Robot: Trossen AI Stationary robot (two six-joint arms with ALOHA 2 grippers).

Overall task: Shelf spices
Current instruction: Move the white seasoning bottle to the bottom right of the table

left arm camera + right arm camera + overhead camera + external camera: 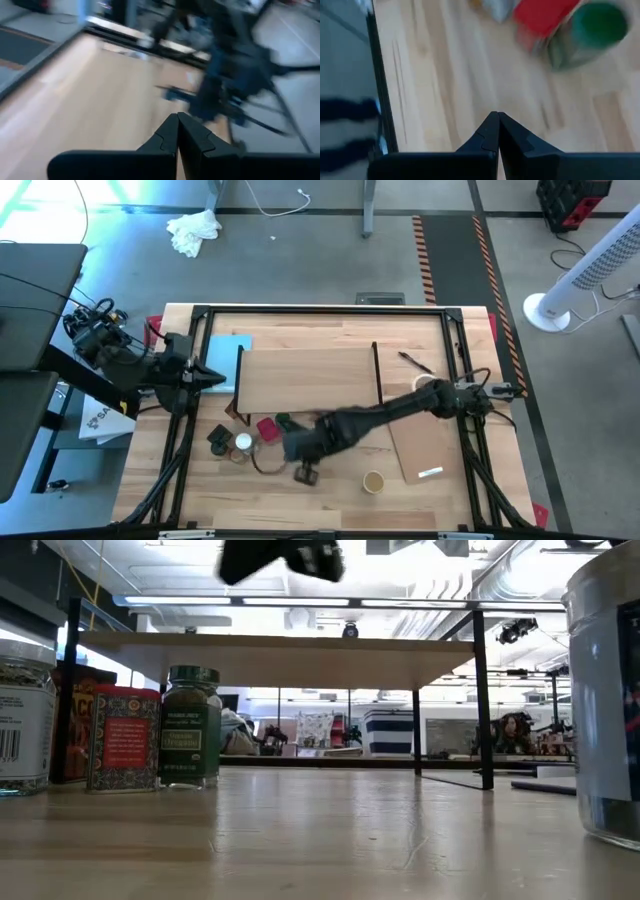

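Surface: pale wooden table (330, 490) with a black frame around it, grey floor beyond and a white fan off to one side.
Shelf: the shelf (310, 375) stands mid-table toward the far side, its plank top bare; no jar on it from above, and the low view shows nothing under the plank either.
Spices: all on the table in front of the shelf. A green-topped jar (192, 725), a red tin (124, 738) and a dark-lidded jar (219, 438) cluster at the left front with a white-topped jar (243, 443); a tan-topped jar (373, 482) stands apart to the right.
Right gripper: right gripper (497, 122) hovers above the table near the cluster, fingers pressed together, empty; the red tin and the green-topped jar lie ahead of it in its wrist view.
Left gripper: left gripper (177, 125) moves high above the table by the shelf's left end, fingers closed, nothing held.
Step in hand: by my reading, the approach to a first jar; nothing appears shelved yet.
Next move calls for: spreading the fingers, then lining up over one jar, likely the green-topped jar or the red tin, and descending around it without knocking its close neighbours.
Also present: a loose pale board (425, 445) right of the shelf and a light-blue pad (228, 355) at its left.
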